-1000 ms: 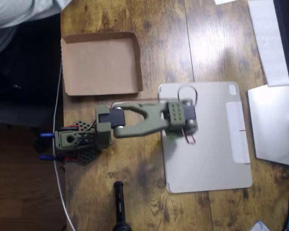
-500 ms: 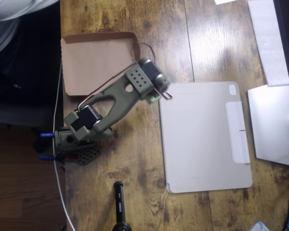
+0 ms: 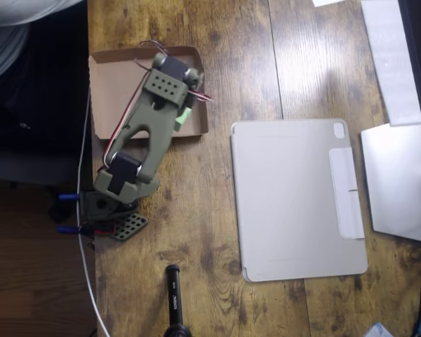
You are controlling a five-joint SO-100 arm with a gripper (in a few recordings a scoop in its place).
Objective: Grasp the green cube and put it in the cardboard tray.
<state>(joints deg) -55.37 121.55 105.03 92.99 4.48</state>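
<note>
Overhead view: end effector (image 3: 185, 112) apparently clamps green cube (image 3: 184, 117) above cardboard tray (image 3: 112, 88).

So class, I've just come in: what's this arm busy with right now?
In the overhead view, the olive-green arm reaches over the cardboard tray, with its gripper above the tray's right part. A bit of the green cube peeks out beneath the gripper, apparently held, though the fingers are hidden. The grey tablet cover lies bare to the right on the wooden table.

Cardboard tray (image 3: 116, 98) left of tablet cover (image 3: 295, 196)
</note>
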